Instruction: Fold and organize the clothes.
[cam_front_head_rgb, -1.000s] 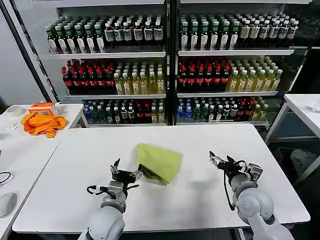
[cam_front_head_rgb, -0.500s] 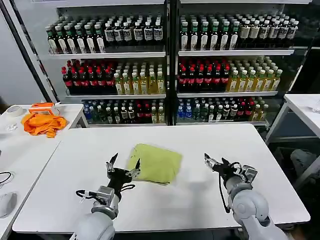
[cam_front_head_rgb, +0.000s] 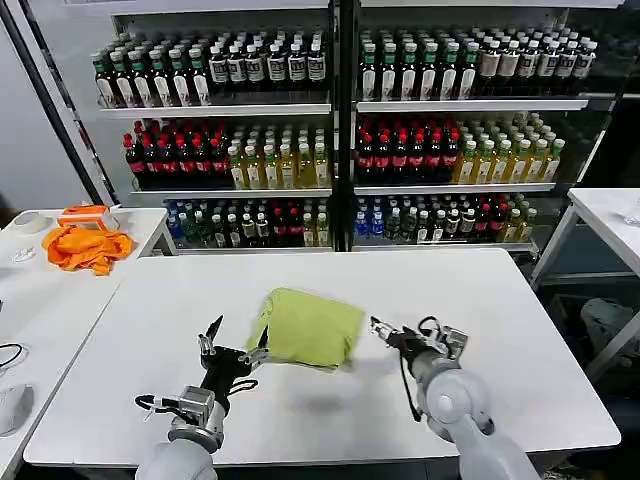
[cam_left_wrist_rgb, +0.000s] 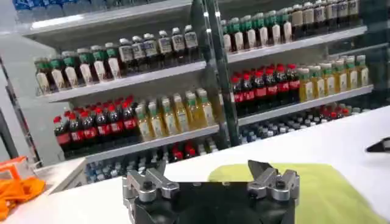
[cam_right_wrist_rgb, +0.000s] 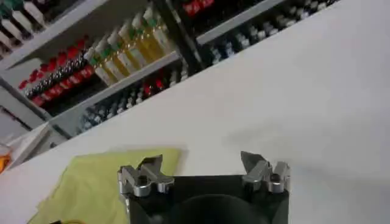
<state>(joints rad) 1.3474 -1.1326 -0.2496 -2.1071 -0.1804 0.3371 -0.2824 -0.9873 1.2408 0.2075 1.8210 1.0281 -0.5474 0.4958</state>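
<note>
Head view: the lime-green T-shirt (cam_front_head_rgb: 306, 327) lies folded into a soft, plain, slightly rumpled pad on the white table (cam_front_head_rgb: 520, 330), between the two grippers, with bare tabletop all round it. The left gripper (cam_front_head_rgb: 232, 350) sits just beside the shirt's left edge with its fingers spread apart and nothing in them. The right gripper (cam_front_head_rgb: 392, 335) is just off the shirt's right edge, also spread and empty, with clear table beyond it out to the far and right edges.

Bare white tabletop (cam_front_head_rgb: 420, 285) lies open behind and to both sides of the folded lime-green T-shirt (cam_front_head_rgb: 308, 327) — the glass-fronted bottle cooler (cam_front_head_rgb: 340, 120) walls off the far edge.
</note>
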